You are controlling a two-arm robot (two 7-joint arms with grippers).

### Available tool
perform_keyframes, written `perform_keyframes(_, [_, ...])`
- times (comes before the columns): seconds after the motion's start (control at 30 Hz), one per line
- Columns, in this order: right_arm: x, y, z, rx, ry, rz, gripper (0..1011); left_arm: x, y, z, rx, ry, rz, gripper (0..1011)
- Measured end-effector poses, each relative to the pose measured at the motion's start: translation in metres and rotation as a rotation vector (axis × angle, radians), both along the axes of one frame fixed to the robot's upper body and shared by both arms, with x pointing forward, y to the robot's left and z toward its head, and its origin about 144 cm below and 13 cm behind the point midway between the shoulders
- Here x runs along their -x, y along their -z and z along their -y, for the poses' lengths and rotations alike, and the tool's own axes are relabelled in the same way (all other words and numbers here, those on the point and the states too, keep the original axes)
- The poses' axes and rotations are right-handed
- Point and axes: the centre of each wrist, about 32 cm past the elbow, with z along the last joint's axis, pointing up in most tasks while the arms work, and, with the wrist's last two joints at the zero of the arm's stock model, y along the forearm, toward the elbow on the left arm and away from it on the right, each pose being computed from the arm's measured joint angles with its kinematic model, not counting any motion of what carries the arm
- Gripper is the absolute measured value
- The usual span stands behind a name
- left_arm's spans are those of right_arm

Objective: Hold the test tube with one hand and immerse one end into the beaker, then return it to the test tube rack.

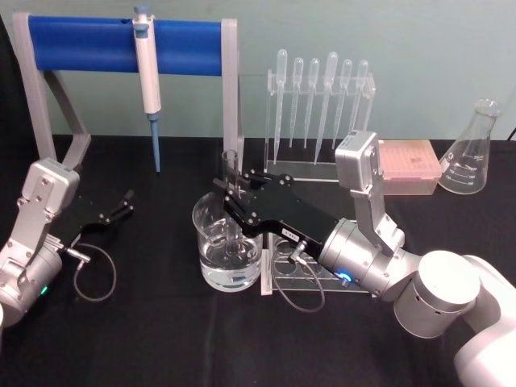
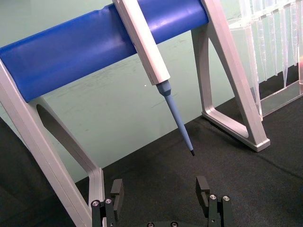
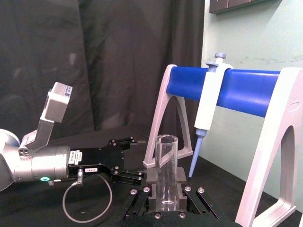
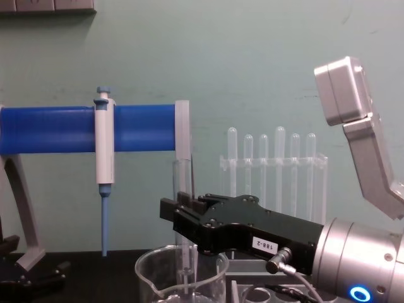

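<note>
Step in hand, as I read it: the dip. Starting at my far left, the left gripper (image 1: pixel 122 205) sits parked above the black cloth, fingers spread with nothing between them, well apart from the work. Moving across, past the pipettor (image 1: pixel 147 72) hanging on its blue stand, I reach the beaker (image 1: pixel 198 219), with clear liquid in its lower part. Over it the right gripper (image 1: pixel 228 196) has its jaws closed on the test tube (image 3: pixel 166 161), which stands upright, rim up, rounded end down inside the beaker. Whether the tip is wetted, I can't tell. Next, I judge, comes a straight lift clear of the rim, then a short carry right to the test tube rack (image 1: pixel 266 278) just beside the beaker. The tube looks empty. Far right, the flask (image 1: pixel 472 153) looks empty too.
</note>
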Motion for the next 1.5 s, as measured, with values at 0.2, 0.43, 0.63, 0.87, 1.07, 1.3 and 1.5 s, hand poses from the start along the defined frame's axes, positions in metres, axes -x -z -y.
perform_keyframes(0.2, [0.0000, 0.0000, 0.0000, 0.000, 0.000, 0.000, 226, 0.0000, 0.0000, 0.0000, 0.000, 0.000, 0.000, 1000])
perform_keyframes(0.43, [0.0000, 0.0000, 0.0000, 0.000, 0.000, 0.000, 227, 0.0000, 0.0000, 0.0000, 0.000, 0.000, 0.000, 1000])
perform_keyframes(0.63, [0.0000, 0.0000, 0.0000, 0.000, 0.000, 0.000, 226, 0.0000, 0.0000, 0.0000, 0.000, 0.000, 0.000, 1000])
perform_keyframes(0.87, [0.0000, 0.0000, 0.0000, 0.000, 0.000, 0.000, 226, 0.0000, 0.0000, 0.0000, 0.000, 0.000, 0.000, 1000])
perform_keyframes(1.07, [0.0000, 0.0000, 0.0000, 0.000, 0.000, 0.000, 226, 0.0000, 0.0000, 0.0000, 0.000, 0.000, 0.000, 1000])
perform_keyframes(1.3, [0.0000, 0.0000, 0.0000, 0.000, 0.000, 0.000, 226, 0.0000, 0.0000, 0.0000, 0.000, 0.000, 0.000, 1000])
perform_keyframes(1.5, [0.0000, 0.0000, 0.0000, 0.000, 0.000, 0.000, 226, 0.0000, 0.0000, 0.0000, 0.000, 0.000, 0.000, 1000])
